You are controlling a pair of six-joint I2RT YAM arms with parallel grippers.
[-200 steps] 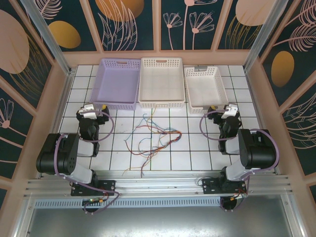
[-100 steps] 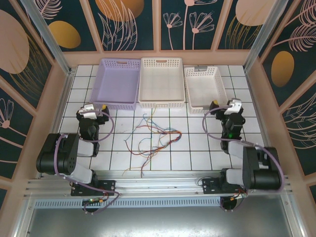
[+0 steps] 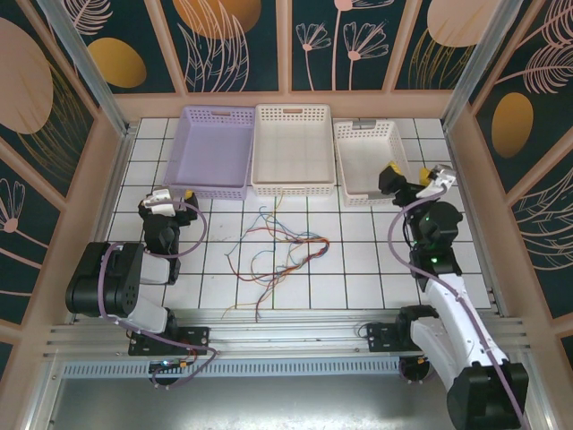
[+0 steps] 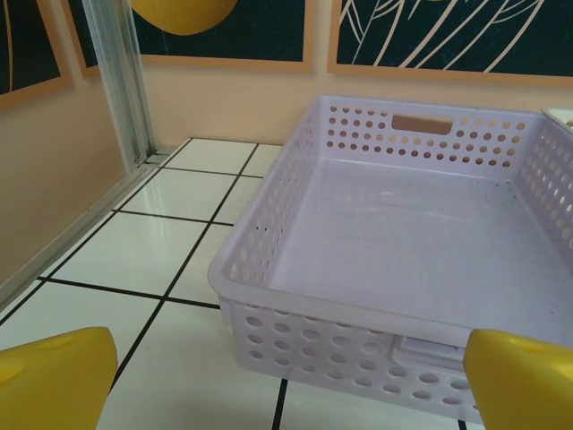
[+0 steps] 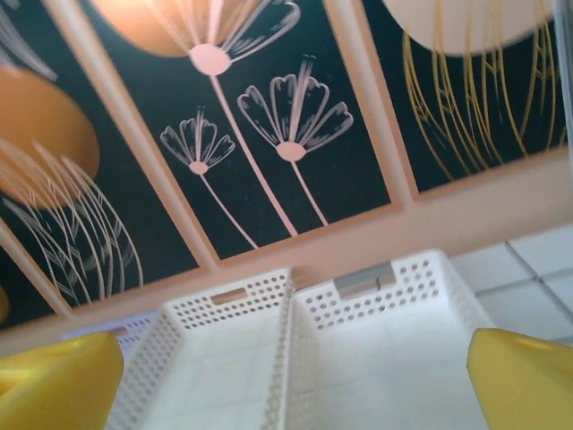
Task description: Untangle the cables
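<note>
While the left gripper (image 3: 176, 197) and the right gripper (image 3: 407, 175) both stand with their yellow fingers (image 4: 54, 381) spread wide and grasping nothing, the cables (image 3: 279, 246) lie in a loose tangle on the white tiled bench (image 3: 358, 278). The tangle sits about midway between the two arms, just in front of the middle basket (image 3: 294, 143). Red, blue, orange, green and purple strands cross one another there, and a few ends trail toward the near edge of the bench.

The left gripper sits low at the left side, just beside the near corner of the lilac basket (image 3: 215, 148) and well apart from the tangle. Its wrist view looks into that basket (image 4: 421, 233), with one finger in each bottom corner.

The right gripper hangs at the near right corner of the small white basket (image 3: 372, 152), tilted upward. Its wrist view faces the flowered wall panel (image 5: 269, 134) above the white baskets, again with a yellow finger (image 5: 58, 381) in each bottom corner and nothing between them.
</note>
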